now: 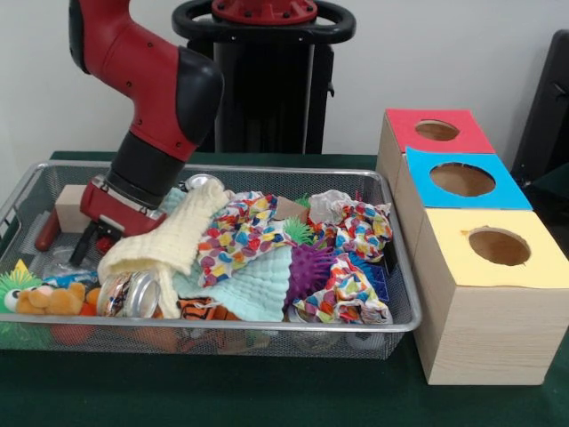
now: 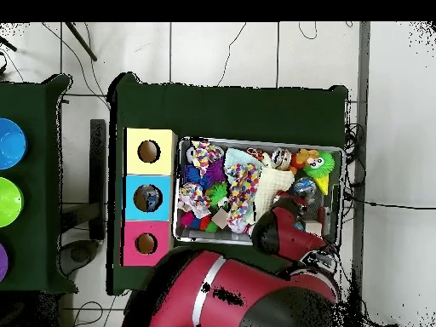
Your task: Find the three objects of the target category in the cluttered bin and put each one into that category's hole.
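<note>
The wire mesh bin (image 1: pixel 267 327) is full of cloths and toys. My gripper (image 1: pixel 89 238) is down inside its left end, beside a cream knitted cloth (image 1: pixel 178 240); its state does not show. A clear creased plastic bottle (image 1: pixel 331 206) lies at the back right among patterned cloths. More clear plastic (image 1: pixel 55 261) shows just below the gripper. The blue-topped box's hole (image 1: pixel 462 180) is to the right of the bin. In the overhead view the gripper (image 2: pixel 300 204) is at the right end of the bin (image 2: pixel 260 141), and the blue hole (image 2: pixel 147 198) is to the left.
Metal cans (image 1: pixel 129 294) (image 1: pixel 204 182), a purple spiky ball (image 1: pixel 311 267), a green spiky ball (image 1: pixel 298 231), plush toys (image 1: pixel 49 298) and a wooden block (image 1: pixel 69 206) fill the bin. The red-topped box (image 1: pixel 436 131) and the yellow-topped box (image 1: pixel 498 246) flank the blue one.
</note>
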